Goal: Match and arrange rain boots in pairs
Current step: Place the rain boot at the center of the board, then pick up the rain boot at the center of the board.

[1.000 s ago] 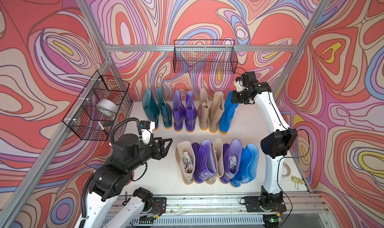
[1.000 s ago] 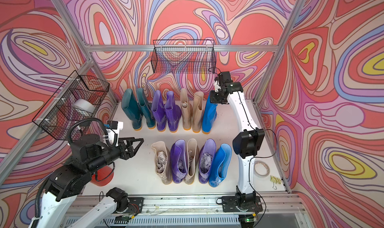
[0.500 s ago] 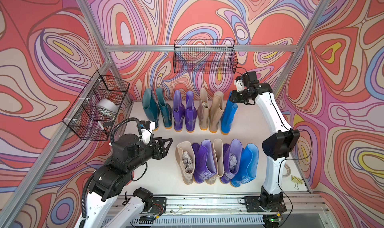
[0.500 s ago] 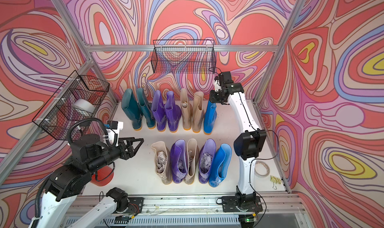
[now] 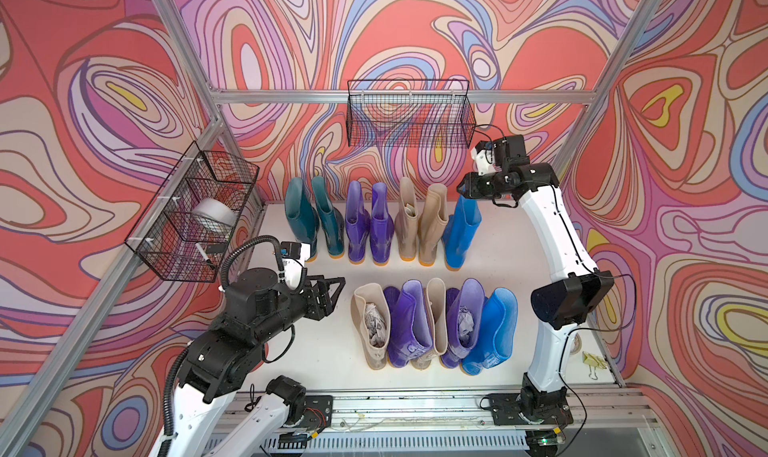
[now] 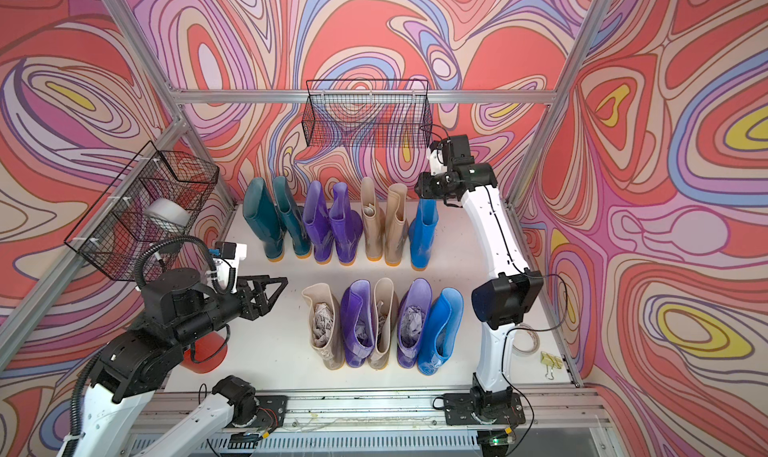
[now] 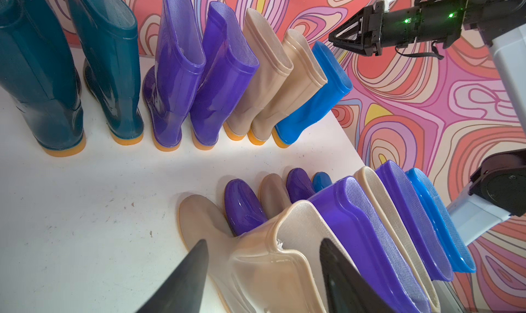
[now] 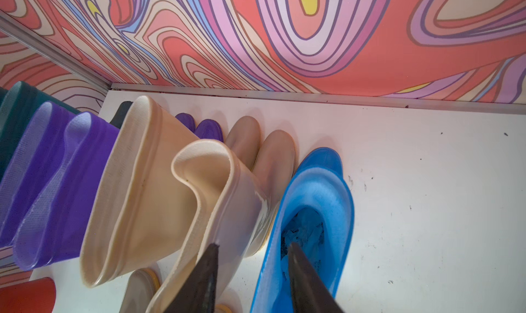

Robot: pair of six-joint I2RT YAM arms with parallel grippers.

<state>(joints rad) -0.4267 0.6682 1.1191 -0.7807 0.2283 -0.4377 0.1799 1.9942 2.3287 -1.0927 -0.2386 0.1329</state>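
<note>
12 rain boots [image 5: 380, 230] stand in 2 rows on the white table [image 5: 316, 351].
We see 7 in the back row at centre frame: 2 teal, 2 purple, 2 beige, 1 bright blue. In front, lower centre, are 5: beige, purple, beige, purple, blue. The right gripper [image 5: 463, 192] hovers just above the back blue boot [image 5: 461, 230], fingers apart. The left gripper [image 5: 337, 292] hangs left of the front beige boot [image 5: 372, 322], fingers spread, gripping nothing.

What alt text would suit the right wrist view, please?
The open right gripper hangs over the rim of a blue boot at the end of a row of beige boots and purple boots on a white table.
</note>
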